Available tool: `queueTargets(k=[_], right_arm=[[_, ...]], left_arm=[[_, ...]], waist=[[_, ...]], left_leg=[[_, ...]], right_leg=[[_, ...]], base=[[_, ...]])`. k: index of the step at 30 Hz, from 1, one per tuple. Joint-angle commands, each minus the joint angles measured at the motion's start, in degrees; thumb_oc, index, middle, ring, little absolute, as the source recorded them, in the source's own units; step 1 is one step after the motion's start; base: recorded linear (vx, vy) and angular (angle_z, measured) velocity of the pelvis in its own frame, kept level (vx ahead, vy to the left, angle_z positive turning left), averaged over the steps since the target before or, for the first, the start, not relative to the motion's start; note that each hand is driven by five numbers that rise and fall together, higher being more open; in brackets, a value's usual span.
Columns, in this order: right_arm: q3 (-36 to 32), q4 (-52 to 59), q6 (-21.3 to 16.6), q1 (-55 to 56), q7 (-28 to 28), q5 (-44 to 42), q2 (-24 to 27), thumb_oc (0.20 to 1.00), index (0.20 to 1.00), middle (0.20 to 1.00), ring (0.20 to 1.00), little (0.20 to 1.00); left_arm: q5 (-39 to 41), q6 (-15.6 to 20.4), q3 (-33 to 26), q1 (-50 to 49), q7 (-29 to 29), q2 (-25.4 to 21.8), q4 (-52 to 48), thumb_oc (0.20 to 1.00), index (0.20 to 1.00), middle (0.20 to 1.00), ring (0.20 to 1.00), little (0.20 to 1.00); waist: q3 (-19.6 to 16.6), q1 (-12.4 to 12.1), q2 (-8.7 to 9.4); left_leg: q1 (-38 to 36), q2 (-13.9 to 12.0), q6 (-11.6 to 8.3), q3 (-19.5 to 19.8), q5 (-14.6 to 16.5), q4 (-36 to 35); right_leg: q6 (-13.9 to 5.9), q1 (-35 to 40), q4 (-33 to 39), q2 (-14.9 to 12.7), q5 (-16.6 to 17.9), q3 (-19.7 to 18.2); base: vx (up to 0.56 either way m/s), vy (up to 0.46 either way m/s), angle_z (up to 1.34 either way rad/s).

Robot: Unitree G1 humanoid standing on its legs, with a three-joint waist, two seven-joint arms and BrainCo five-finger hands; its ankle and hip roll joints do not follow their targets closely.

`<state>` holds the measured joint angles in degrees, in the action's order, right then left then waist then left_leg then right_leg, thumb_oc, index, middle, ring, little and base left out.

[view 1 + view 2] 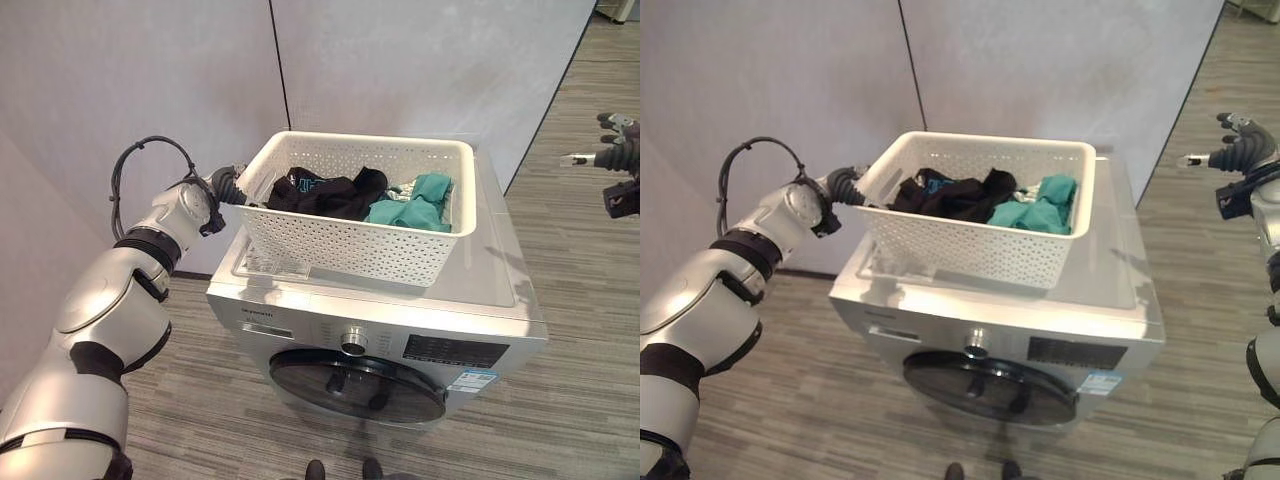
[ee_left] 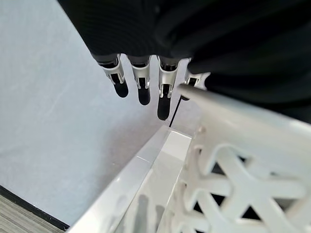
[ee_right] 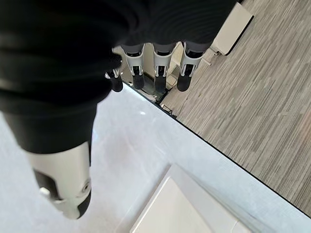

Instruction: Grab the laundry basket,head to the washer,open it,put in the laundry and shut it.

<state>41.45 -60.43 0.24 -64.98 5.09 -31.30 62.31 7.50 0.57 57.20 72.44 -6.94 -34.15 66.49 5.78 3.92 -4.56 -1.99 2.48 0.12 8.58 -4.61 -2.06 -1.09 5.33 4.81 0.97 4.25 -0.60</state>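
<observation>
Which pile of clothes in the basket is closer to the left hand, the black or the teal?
The black clothes. They fill the basket's left half, beside the rim where the left hand sits; the teal clothes lie on the far right side.

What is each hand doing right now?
Left hand: open, fingers straight, beside the laundry basket rim.
Right hand: open, holding nothing, raised off to the side of the washer.

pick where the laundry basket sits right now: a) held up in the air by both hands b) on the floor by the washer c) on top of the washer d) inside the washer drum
c: the white laundry basket, holding dark and teal clothes, rests on the flat top of the washer, whose round door below is closed.
</observation>
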Motion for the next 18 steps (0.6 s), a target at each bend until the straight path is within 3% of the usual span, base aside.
queueTargets(k=[1, 7, 15, 18], right_arm=[[-2.19, -1.33, -2.36, -1.82, -0.92, -1.66, 2.54, 1.000, 1.000, 1.000, 1.000, 1.000], [-0.48, -2.86, -2.15, -3.73, -1.08, -1.63, 2.68, 1.000, 1.000, 1.000, 1.000, 1.000], [-1.05, -3.15, -2.17, -3.30, -1.43, -0.65, 4.88, 1.000, 1.000, 1.000, 1.000, 1.000], [-0.99, -5.14, -2.11, -3.79, -1.71, -0.29, 5.61, 1.000, 1.000, 1.000, 1.000, 1.000]], left_arm=[[-3.09, -0.15, 2.30, 1.36, 0.27, -1.10, 5.35, 1.000, 1.000, 1.000, 1.000, 1.000], [-0.45, 0.19, 2.67, 1.92, -0.66, -1.22, 3.03, 1.000, 1.000, 1.000, 1.000, 1.000], [0.52, 0.45, 6.20, 4.49, -1.84, -4.74, -6.46, 1.000, 1.000, 1.000, 1.000, 1.000], [0.31, 0.28, 6.70, 6.38, -1.31, -4.47, -4.70, 1.000, 1.000, 1.000, 1.000, 1.000]], waist=[[-1.23, -2.76, 1.11], [-0.63, -3.10, 1.16], [-0.11, -3.99, 0.45], [0.38, -4.33, 0.24]], left_leg=[[0.90, -1.21, -0.95, -0.20, 9.08, 9.64], [2.01, -1.16, -1.63, 1.46, 8.46, 10.67], [3.19, -1.09, -2.24, 2.87, 7.28, 11.60], [3.99, -1.07, -2.84, 4.54, 6.53, 12.06]], right_leg=[[-3.85, -0.79, -5.03, -1.95, -6.54, 0.99], [-3.25, -0.98, -5.74, -1.56, -7.03, 2.61], [-2.74, -1.15, -6.02, -1.36, -7.22, 4.12], [-2.24, -0.81, -5.84, -1.19, -7.50, 5.58]], base=[[-0.06, -0.077, 0.18], [-0.03, -0.047, 0.20], [-0.02, -0.043, 0.08], [-0.03, -0.088, 0.21]])
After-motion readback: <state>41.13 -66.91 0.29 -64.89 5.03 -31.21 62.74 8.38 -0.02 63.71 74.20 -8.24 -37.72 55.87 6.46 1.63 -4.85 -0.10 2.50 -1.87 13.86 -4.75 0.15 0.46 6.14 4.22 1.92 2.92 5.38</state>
